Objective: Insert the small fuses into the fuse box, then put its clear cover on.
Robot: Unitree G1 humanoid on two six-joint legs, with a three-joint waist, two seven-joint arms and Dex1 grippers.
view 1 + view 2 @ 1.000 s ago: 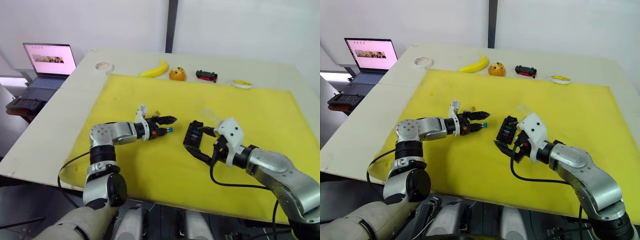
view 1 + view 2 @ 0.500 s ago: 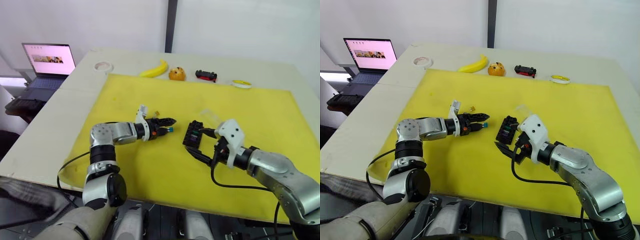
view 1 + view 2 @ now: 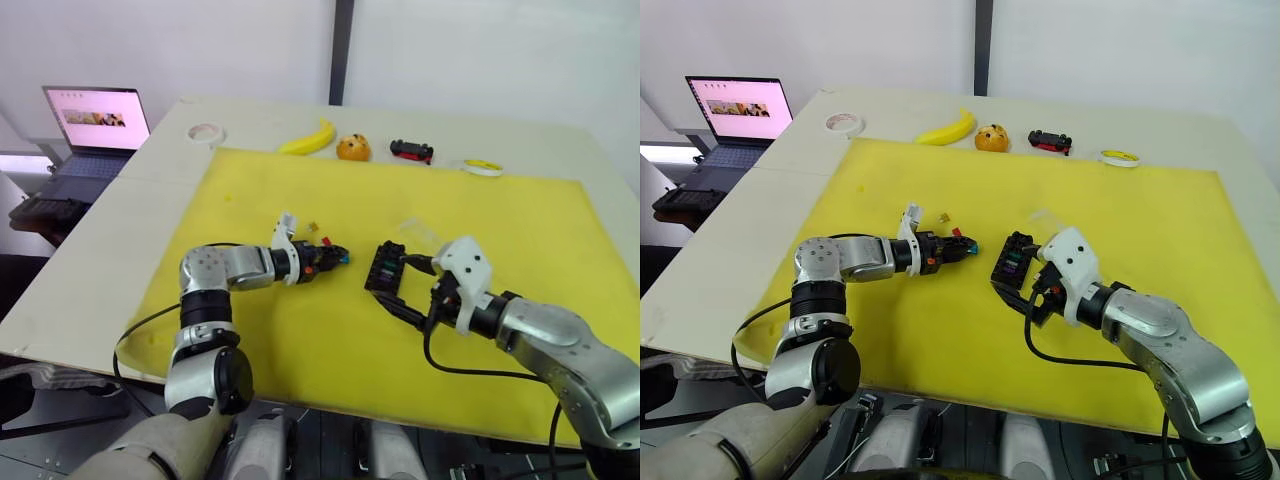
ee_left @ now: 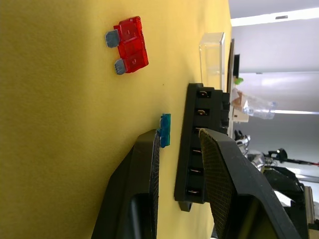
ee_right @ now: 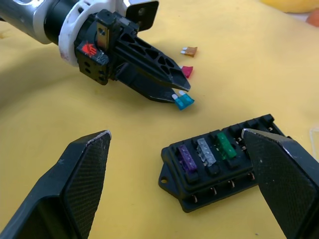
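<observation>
The black fuse box (image 5: 222,162) lies on the yellow mat (image 3: 300,330), with purple (image 5: 187,158), grey (image 5: 205,151) and green (image 5: 226,145) fuses in its slots. My right gripper (image 3: 408,288) is open, its fingers spread wide on either side of the box without touching it. My left gripper (image 3: 338,255) is open by a narrow gap. A teal fuse (image 4: 165,130) lies on the mat against one fingertip, just short of the box. A red fuse (image 4: 130,45) and an orange fuse (image 5: 190,50) lie loose nearby. The clear cover (image 4: 212,52) stands just behind the box.
Along the table's far edge behind the mat lie a banana (image 3: 312,140), an orange fruit (image 3: 354,148), a black-and-red toy car (image 3: 412,151) and two tape rolls (image 3: 208,132) (image 3: 485,167). A laptop (image 3: 95,125) sits off the table at far left.
My left gripper's fingers have narrowed from wide open, with the teal fuse still at their tips. The right arm has hardly moved.
</observation>
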